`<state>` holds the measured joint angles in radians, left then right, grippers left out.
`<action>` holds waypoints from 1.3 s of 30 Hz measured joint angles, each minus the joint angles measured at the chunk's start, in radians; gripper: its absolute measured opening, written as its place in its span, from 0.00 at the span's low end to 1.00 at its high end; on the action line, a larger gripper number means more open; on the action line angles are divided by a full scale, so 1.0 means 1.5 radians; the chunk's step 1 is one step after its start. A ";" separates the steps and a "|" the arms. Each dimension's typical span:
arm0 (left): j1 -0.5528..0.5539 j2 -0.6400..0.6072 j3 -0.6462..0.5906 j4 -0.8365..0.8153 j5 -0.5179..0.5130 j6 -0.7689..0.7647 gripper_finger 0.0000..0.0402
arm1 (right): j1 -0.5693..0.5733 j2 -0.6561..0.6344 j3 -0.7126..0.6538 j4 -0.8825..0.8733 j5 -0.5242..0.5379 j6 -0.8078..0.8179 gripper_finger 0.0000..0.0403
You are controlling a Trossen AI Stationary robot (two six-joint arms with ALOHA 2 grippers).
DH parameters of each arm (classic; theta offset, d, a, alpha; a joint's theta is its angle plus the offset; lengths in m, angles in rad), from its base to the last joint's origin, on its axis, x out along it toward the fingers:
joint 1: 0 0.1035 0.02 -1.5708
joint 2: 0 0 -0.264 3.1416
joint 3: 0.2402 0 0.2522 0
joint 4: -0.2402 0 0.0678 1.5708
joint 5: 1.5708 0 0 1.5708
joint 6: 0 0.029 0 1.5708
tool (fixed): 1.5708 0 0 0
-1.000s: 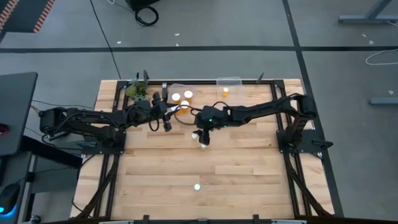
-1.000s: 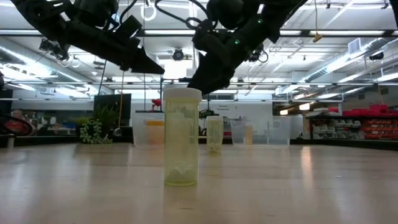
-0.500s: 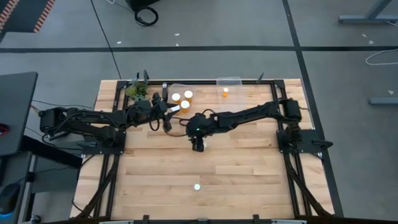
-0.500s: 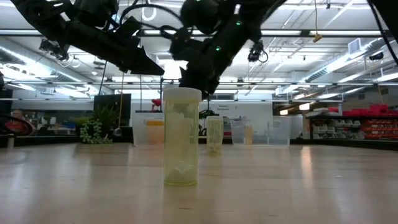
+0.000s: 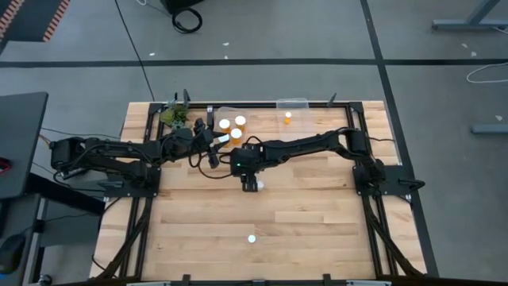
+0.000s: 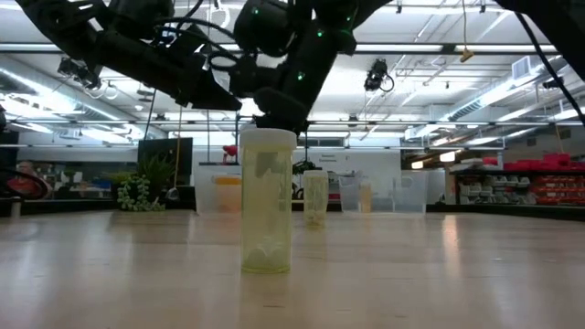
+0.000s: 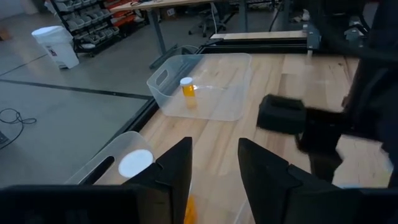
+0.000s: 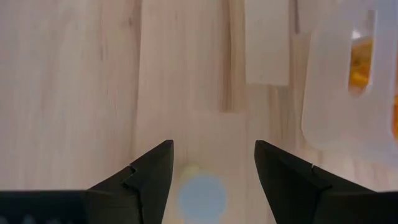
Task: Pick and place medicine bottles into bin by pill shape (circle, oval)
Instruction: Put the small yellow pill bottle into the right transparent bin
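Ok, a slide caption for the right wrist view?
Right gripper open above a white-capped bottle on the wooden table.

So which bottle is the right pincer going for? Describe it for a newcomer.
On the wooden table, find the right pincer hovering open near the middle. The bottle stands right below it, white cap up, alone on bare wood, unlike those inside the clear bins at the far edge.

You see two bins at the back of the tabletop point(image 5: 317, 230). The left bin point(image 5: 226, 111) holds three bottles point(image 5: 225, 124). The right bin point(image 5: 292, 103) holds one bottle point(image 5: 287, 117). A plant point(image 5: 175, 115) sits left of them. One bottle point(image 5: 252, 238) stands alone near the front. Another bottle point(image 5: 252, 185) stands mid-tabletop under the right claw point(image 5: 248, 176).
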<state>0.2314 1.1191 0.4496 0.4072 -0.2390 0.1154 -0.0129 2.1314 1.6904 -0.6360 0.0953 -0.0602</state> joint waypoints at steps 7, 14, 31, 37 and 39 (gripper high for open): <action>0.000 0.000 0.000 0.000 0.000 0.000 0.36 | -0.004 0.002 -0.001 -0.014 -0.002 0.002 0.58; 0.000 0.000 0.000 -0.010 -0.002 0.000 0.35 | -0.003 0.002 -0.007 -0.022 -0.007 0.003 0.58; 0.001 0.000 0.000 -0.061 -0.182 0.036 0.31 | -0.003 0.002 -0.007 -0.040 -0.012 0.003 0.50; 0.001 0.000 0.000 -0.061 -0.182 0.036 0.32 | -0.003 0.002 -0.007 -0.043 -0.012 0.003 0.49; 0.001 0.000 0.000 -0.061 -0.182 0.036 0.32 | -0.003 0.002 -0.007 -0.043 -0.012 0.003 0.48</action>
<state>0.2329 1.1191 0.4492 0.3161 -0.5121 0.1691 -0.0181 2.1338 1.6794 -0.7010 0.0772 -0.0563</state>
